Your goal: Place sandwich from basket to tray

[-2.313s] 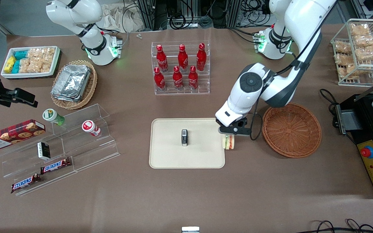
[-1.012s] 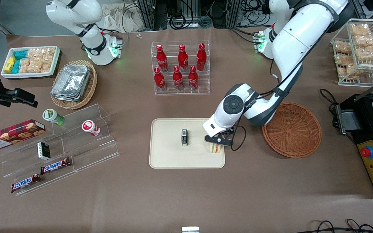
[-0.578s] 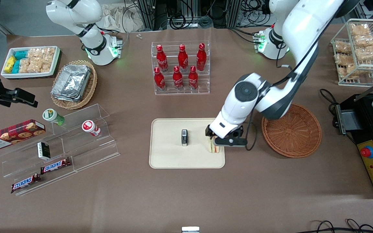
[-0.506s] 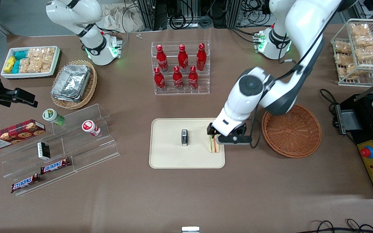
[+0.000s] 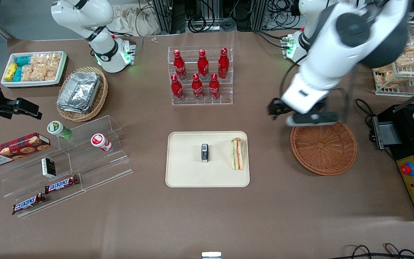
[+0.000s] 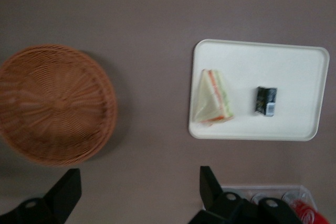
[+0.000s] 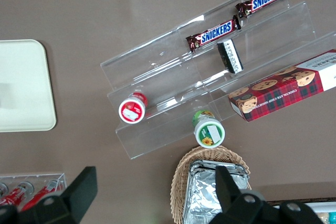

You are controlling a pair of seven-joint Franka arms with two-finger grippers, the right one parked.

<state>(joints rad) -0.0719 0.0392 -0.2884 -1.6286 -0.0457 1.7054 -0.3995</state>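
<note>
**Sandwich lying on the tray, gripper hanging empty by the basket**

The sandwich [image 5: 237,154] is resting on the cream tray [image 5: 185,176], close to the tray's edge nearest the basket, with its red and green filling stripes facing up. A small dark packet [image 5: 204,153] is sitting near the tray's middle, apart from the sandwich. The reddish-brown wicker basket [image 5: 323,144] is standing empty on the table, toward the working arm's end.

The gripper [image 5: 302,114] is hanging in the air above the basket's rim farthest from the front camera, its outline smeared by motion blur there. From the wrist, both fingers [image 6: 65,195] are showing spread wide apart with nothing between them. The sandwich's clear wrapping is only faintly showing, and the packet's label is too small to read.
</note>
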